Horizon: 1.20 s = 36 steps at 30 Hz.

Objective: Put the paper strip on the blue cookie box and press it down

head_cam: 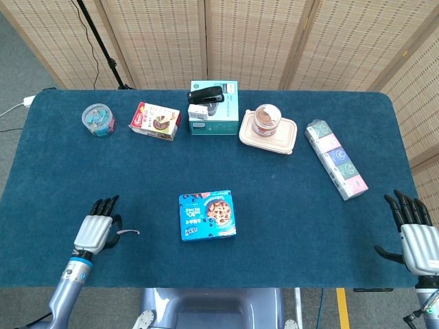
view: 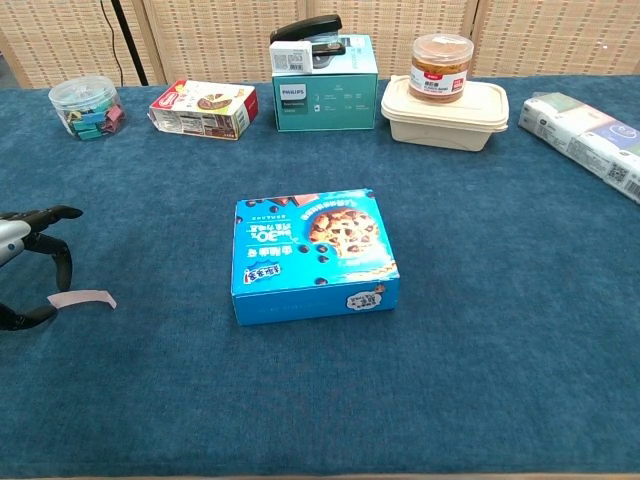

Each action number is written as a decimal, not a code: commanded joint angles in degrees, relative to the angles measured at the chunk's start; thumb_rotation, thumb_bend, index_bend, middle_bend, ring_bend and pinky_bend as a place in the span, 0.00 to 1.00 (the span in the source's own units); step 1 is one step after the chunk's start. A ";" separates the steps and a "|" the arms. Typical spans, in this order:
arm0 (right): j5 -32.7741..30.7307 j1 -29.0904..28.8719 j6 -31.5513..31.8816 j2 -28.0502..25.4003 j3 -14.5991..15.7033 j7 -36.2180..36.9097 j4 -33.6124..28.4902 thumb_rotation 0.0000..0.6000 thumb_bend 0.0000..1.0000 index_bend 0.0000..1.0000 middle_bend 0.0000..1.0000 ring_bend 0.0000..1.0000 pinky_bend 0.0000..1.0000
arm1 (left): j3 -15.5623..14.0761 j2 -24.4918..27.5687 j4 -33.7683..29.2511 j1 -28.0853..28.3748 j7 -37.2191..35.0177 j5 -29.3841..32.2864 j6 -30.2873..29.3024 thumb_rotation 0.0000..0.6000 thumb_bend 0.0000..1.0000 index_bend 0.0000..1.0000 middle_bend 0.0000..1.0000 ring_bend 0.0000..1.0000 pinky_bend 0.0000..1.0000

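Note:
The blue cookie box [head_cam: 207, 215] [view: 313, 256] lies flat near the table's front middle. A small pale paper strip [head_cam: 129, 232] [view: 82, 298] lies on the cloth to the box's left. My left hand [head_cam: 98, 228] [view: 30, 265] is down on the cloth at the strip's left end, fingers spread, with its thumb and a fingertip on either side of the strip's end; it holds nothing. My right hand [head_cam: 413, 232] stays at the front right corner, fingers apart and empty; the chest view does not show it.
Along the back stand a tub of clips [head_cam: 98, 120], a red snack box [head_cam: 155, 121], a teal box with a stapler on top [head_cam: 213, 108], a lidded container with a jar [head_cam: 268, 129], and a tissue pack [head_cam: 336, 166] at right.

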<state>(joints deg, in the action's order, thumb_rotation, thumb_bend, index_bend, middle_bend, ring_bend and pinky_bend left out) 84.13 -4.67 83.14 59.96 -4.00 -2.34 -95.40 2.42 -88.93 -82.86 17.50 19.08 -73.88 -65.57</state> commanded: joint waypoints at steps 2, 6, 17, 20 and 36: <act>-0.14 0.00 -0.04 0.07 -0.04 -0.02 0.07 1.00 0.00 0.00 0.00 0.00 0.00 | 0.06 0.05 -0.30 0.25 0.10 0.24 0.13 1.00 0.34 0.54 0.00 0.00 0.00; -0.13 -0.01 -0.09 0.12 0.00 -0.18 0.06 1.00 0.00 0.00 0.00 0.00 0.00 | 0.14 0.04 -0.67 0.52 0.75 0.79 0.28 1.00 0.35 0.54 0.00 0.00 0.00; -0.26 0.00 -0.03 0.08 -0.10 -0.13 0.06 1.00 0.00 0.00 0.00 0.00 0.00 | -0.23 0.02 -1.43 0.84 1.39 1.22 0.11 1.00 0.40 0.58 0.00 0.00 0.00; -0.31 -0.01 -0.07 0.07 -0.09 -0.22 0.05 1.00 0.00 0.00 0.00 0.00 0.00 | -0.26 -0.14 -1.40 0.92 2.01 1.46 -0.03 1.00 0.40 0.58 0.00 0.00 0.00; -0.34 0.02 0.02 0.10 -0.13 -0.33 0.00 1.00 0.00 0.00 0.00 0.00 0.00 | -0.04 -0.30 -1.79 1.56 3.05 1.97 -0.48 1.00 0.43 0.62 0.00 0.00 0.00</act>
<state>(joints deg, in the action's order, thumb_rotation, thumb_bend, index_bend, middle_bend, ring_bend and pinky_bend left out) 83.80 -4.65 83.17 60.07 -4.13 -2.66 -95.39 2.36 -89.36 -84.50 18.99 22.24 -71.80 -66.02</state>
